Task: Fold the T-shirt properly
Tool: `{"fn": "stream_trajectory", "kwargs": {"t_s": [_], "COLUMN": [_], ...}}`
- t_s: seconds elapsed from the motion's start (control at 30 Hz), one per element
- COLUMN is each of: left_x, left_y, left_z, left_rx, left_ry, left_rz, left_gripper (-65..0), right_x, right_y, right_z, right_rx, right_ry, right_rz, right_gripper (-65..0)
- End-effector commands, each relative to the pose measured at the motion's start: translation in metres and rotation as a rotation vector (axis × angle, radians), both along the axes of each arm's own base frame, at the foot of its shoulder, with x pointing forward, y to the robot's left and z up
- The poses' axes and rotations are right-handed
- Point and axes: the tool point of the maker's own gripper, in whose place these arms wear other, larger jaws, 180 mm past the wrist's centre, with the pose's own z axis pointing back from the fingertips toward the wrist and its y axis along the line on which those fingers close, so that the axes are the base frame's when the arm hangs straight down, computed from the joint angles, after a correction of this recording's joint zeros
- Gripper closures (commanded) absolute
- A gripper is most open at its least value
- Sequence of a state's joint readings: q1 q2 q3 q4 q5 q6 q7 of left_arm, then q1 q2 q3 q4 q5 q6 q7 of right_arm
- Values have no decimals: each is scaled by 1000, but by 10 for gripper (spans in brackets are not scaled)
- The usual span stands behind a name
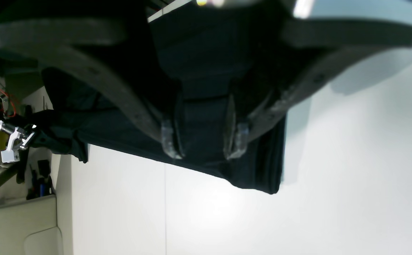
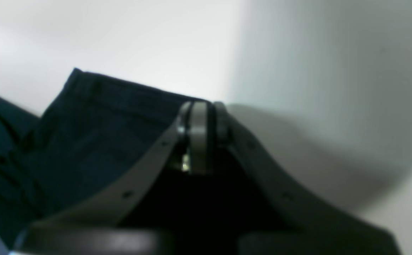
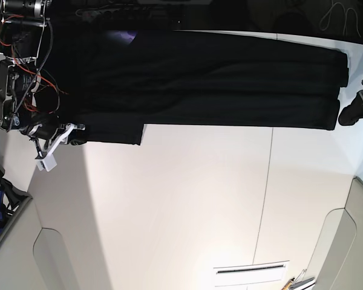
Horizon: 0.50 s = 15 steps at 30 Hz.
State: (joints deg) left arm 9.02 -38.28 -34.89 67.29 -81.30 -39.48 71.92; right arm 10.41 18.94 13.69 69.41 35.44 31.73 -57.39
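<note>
The black T-shirt lies stretched in a long folded band across the far side of the white table. No print shows. My left gripper stands open at the band's right end, its clear fingertips apart over the dark cloth. In the base view it sits at the shirt's right edge. My right gripper is shut at the opposite end, where the shirt's hem runs into its closed tips. It shows at the shirt's lower left corner.
Cables and electronics of the right arm crowd the far left. A seam crosses the tabletop. Pale padded edges border the table left and right, and a white slotted label lies near the front.
</note>
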Motion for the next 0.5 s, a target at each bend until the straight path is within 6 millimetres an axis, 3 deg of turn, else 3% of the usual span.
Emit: {"fn": "stream_trajectory", "kwargs": {"t_s": [0.0,0.1,0.2,0.47], "left_x": [10,10,10,10], "left_y": [8,8,8,8], "left_z": [20,20,20,20], "left_rx": [22,22,23,22], "left_ry": [-61,-60,-60,-61], "left_rz": [0,0,0,0], "left_gripper": [-220,-220,-220,-220], "right_x": [15,19,9,-61], "right_y": [-5,7,22,89], "right_z": [19,41,57,95], "right_rx": [-7,12,-7,21], "right_ry": [-48,-113,-165,-254], "right_rz": [6,49,105,250], "right_gripper": [0,0,0,0]}}
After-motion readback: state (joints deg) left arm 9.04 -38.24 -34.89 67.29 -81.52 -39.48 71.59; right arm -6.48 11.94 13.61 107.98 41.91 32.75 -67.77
